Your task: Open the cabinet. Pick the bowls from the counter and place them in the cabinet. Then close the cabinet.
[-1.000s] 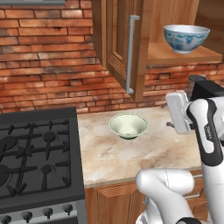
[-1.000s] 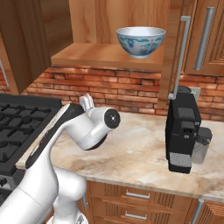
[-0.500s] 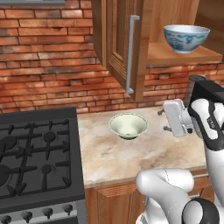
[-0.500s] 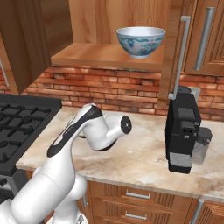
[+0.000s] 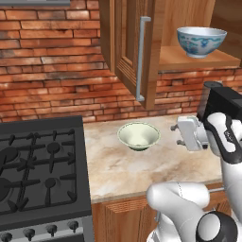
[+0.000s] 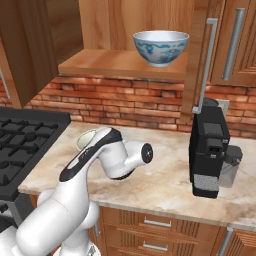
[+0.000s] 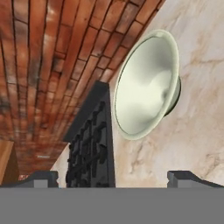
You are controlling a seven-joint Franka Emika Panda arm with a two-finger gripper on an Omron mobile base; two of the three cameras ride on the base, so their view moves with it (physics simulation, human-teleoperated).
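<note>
The cabinet (image 5: 142,42) stands open, its left door (image 5: 150,56) swung out over the counter (image 5: 118,165). A light blue bowl (image 5: 201,41) (image 6: 161,47) sits on the cabinet shelf. The pale green-cream bowl (image 5: 138,135) rests upright on the counter, and in the right base view its rim (image 6: 85,139) peeks out behind the arm. My gripper (image 5: 178,134) hangs low over the counter just right of this bowl, apart from it and pointing at it. It is open and empty. In the hand view the green-cream bowl (image 7: 146,85) lies ahead of the gripper (image 7: 114,179).
A black gas stove (image 5: 40,165) (image 7: 89,144) borders the counter on the left. A black coffee machine (image 6: 212,150) stands on the counter to the right. A brick wall (image 5: 52,56) runs behind. The cabinet's right door (image 6: 200,60) hangs open above the machine.
The hand has dropped lower toward the counter and edged a little toward the green-cream bowl. The arm's elbow has swung right. Both bowls stay where they were.
</note>
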